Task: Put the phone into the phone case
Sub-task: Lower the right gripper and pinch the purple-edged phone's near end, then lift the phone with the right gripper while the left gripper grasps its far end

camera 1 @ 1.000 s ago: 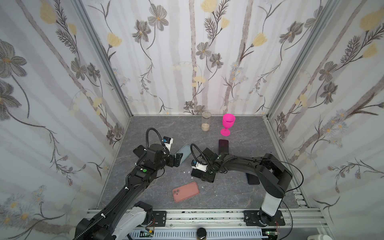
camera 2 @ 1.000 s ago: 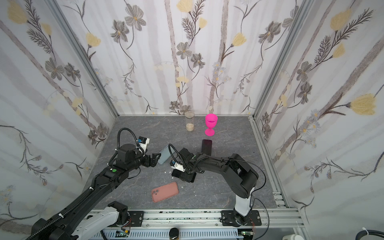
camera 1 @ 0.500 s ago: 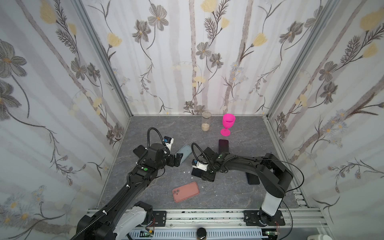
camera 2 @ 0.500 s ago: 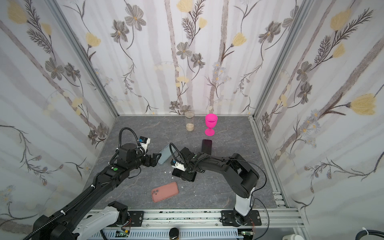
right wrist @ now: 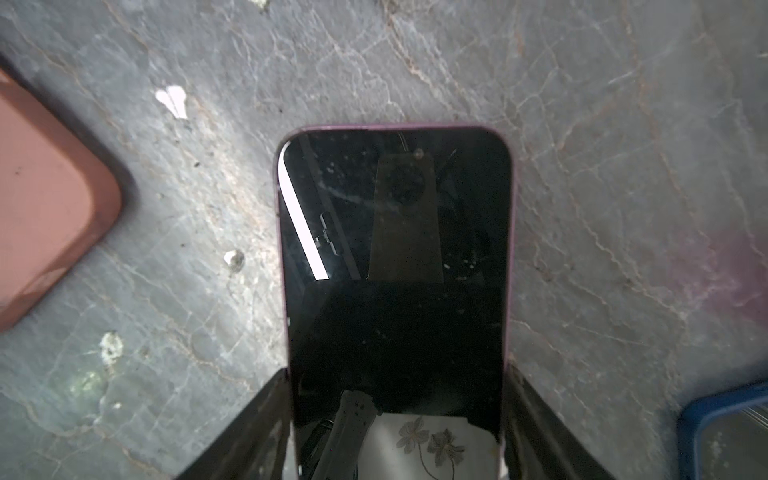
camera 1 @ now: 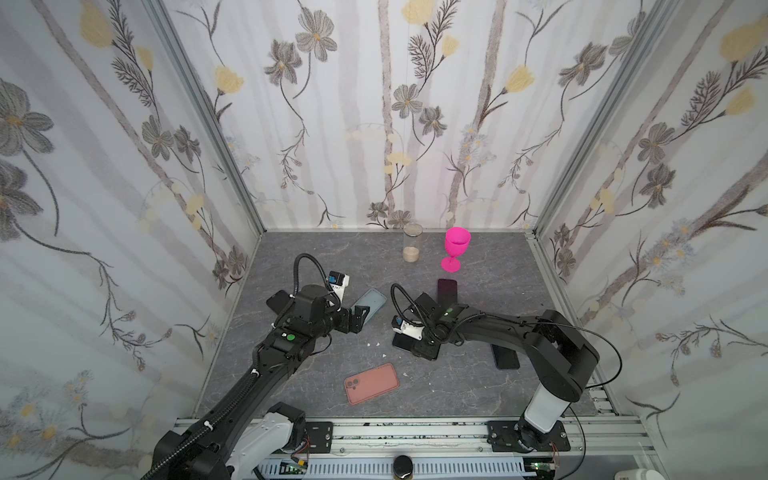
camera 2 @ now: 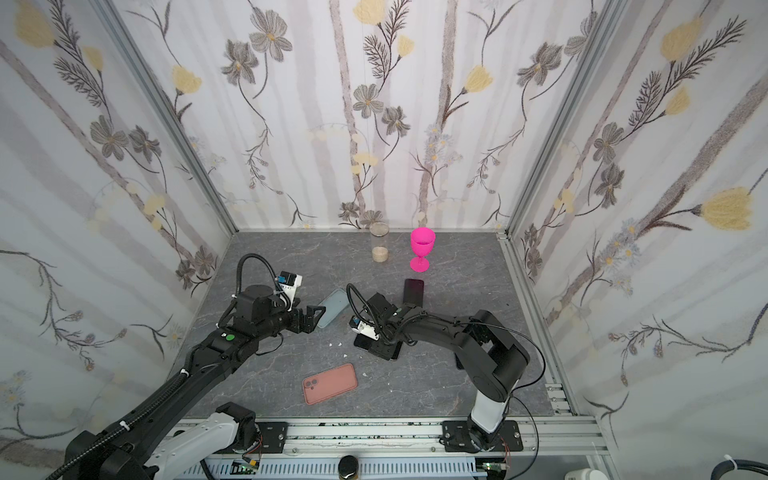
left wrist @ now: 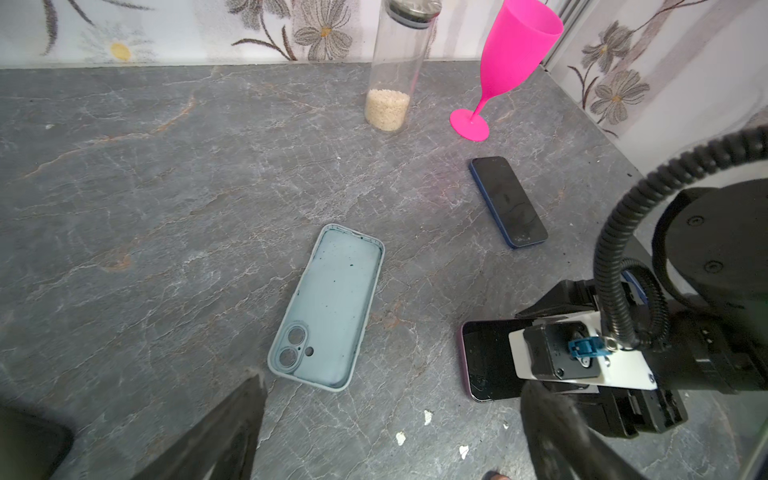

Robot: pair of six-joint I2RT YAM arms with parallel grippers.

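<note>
The phone (right wrist: 395, 249), with a black screen and a purple edge, lies screen up on the grey table. It shows in both top views (camera 1: 400, 343) (camera 2: 363, 343) and in the left wrist view (left wrist: 486, 361). My right gripper (right wrist: 395, 372) (camera 1: 417, 347) is shut on the phone, one finger against each long side. The phone case (left wrist: 332, 307) (camera 1: 372, 303) (camera 2: 334, 305) is pale blue-grey and lies hollow side up, left of the phone. My left gripper (left wrist: 392, 380) (camera 1: 359, 318) (camera 2: 311, 318) hovers open just short of the case's camera end, holding nothing.
A salmon case (camera 1: 372, 383) lies face down near the front edge. A dark blue phone (camera 1: 447, 291) lies behind the right gripper, and another dark phone (camera 1: 505, 357) lies under the right arm. A pink goblet (camera 1: 456, 247) and a glass jar (camera 1: 412, 247) stand at the back wall.
The right gripper's jaws have narrowed a little onto the phone's sides. The right arm and the phone in its gripper have moved a little to the right and back; the left arm and the other objects stay about where they were.
</note>
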